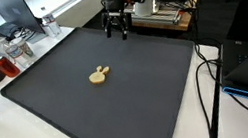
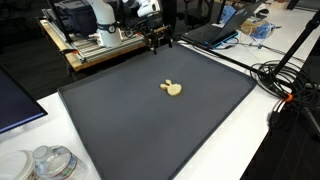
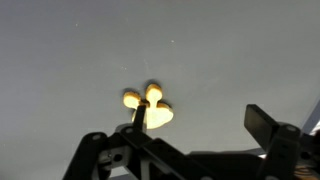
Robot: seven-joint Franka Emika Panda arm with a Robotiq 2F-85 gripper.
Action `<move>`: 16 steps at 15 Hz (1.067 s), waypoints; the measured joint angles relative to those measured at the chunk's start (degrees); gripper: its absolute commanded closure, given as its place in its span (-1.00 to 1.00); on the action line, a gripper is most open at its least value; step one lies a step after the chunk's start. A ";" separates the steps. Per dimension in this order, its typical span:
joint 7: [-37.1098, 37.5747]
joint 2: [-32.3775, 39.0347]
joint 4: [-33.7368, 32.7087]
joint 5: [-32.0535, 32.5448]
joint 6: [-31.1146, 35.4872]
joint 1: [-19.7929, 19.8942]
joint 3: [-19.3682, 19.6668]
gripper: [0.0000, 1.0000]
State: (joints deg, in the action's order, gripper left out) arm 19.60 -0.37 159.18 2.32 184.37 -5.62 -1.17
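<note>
A small tan, bunny-shaped wooden piece (image 1: 99, 76) lies flat near the middle of the dark grey mat (image 1: 159, 94); it shows in both exterior views (image 2: 172, 88). My gripper (image 1: 116, 26) hangs above the mat's far edge, well away from the piece, and shows in both exterior views (image 2: 158, 39). In the wrist view the piece (image 3: 150, 106) lies on the mat beyond my fingers (image 3: 195, 125), which are spread apart with nothing between them.
A wooden stand with equipment (image 2: 95, 40) sits behind the mat. A laptop (image 2: 215, 30) and cables (image 2: 290, 85) lie to one side. Bottles and cups stand beside the mat. A white table edge (image 1: 233, 112) surrounds it.
</note>
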 measured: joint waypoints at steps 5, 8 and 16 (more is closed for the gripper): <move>-1.30 -1.23 -1.54 -6.24 -2.07 0.10 0.14 -1.00; -7.72 -3.88 -2.24 -16.51 -7.19 -2.78 2.50 -1.00; -34.03 -13.13 -6.85 -29.56 -30.43 -2.71 21.44 -1.00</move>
State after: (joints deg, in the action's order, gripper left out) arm -14.43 -13.49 152.33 -27.24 153.94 -8.33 20.27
